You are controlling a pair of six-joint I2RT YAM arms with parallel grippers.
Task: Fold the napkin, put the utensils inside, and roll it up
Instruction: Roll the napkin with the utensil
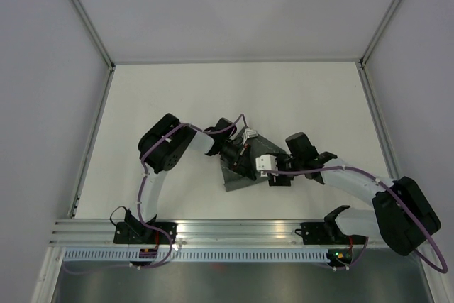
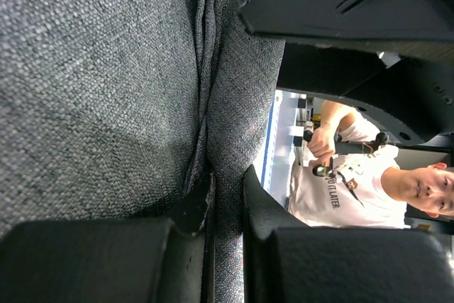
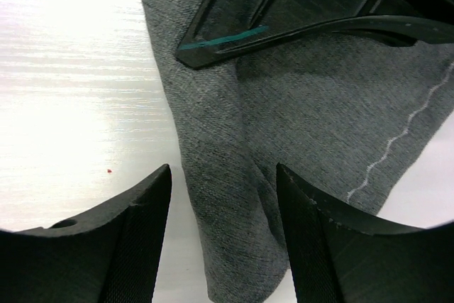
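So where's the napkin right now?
In the top view the napkin lies mid-table; the left gripper pinches a fold, the open right gripper straddles its right end.

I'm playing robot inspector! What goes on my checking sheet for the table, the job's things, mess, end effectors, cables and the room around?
Surface: white table, shiny.
Job's things: dark grey napkin bunched in folds mid-table; utensils, nothing seen.
Clutter: one tiny red speck on the table.
End effectors: left end effector shut, pinching a napkin fold; right end effector open, the napkin's end between its fingers.
Cables: purple cables run along both arms.
Surroundings: pale walls; a person in a white T-shirt, in the left wrist view.
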